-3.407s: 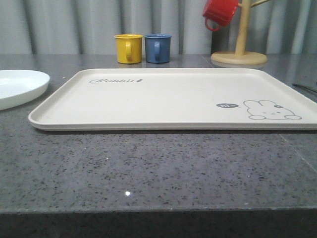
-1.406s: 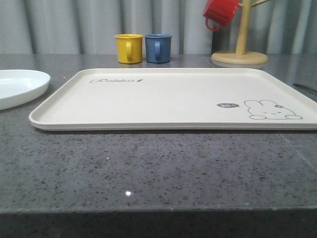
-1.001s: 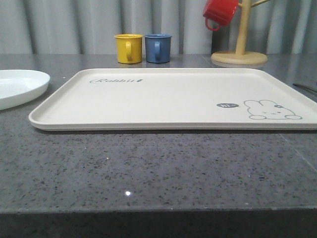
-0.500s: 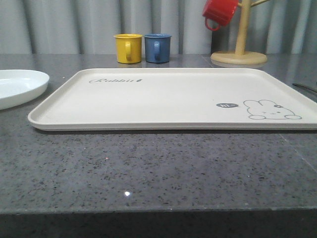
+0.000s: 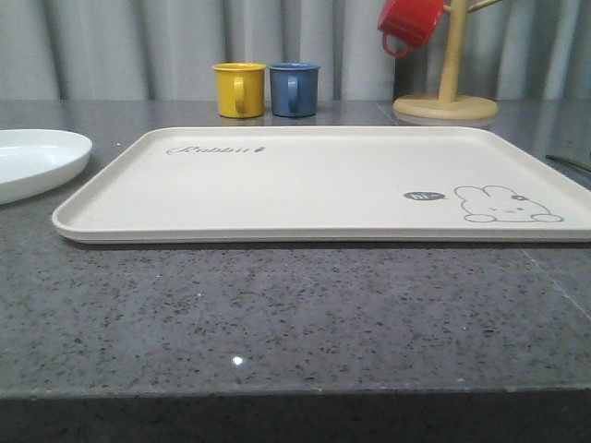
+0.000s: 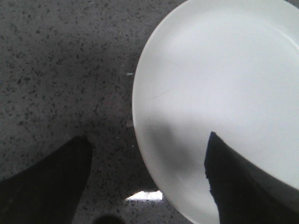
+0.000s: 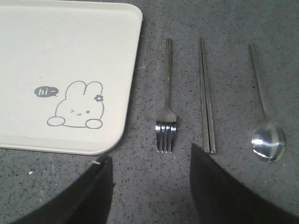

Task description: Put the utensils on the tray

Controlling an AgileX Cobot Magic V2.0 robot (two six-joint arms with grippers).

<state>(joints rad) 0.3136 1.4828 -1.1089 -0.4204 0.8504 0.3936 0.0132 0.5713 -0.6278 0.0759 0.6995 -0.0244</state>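
The cream tray (image 5: 277, 180) with a bunny drawing lies bare in the middle of the grey counter; its corner (image 7: 70, 56) also appears in the right wrist view. Beside that corner three silver utensils lie parallel on the counter: a fork (image 7: 167, 100), a pair of chopsticks (image 7: 206, 95) and a spoon (image 7: 264, 112). My right gripper (image 7: 150, 161) hovers open above the counter just short of the fork's tines, holding nothing. My left gripper (image 6: 147, 147) hangs open over the rim of a round white plate (image 6: 219, 93), holding nothing.
The white plate (image 5: 32, 161) sits left of the tray. A yellow mug (image 5: 240, 89) and a blue mug (image 5: 295, 89) stand behind the tray. A wooden mug stand (image 5: 446, 97) at the back right carries a red mug (image 5: 409, 23).
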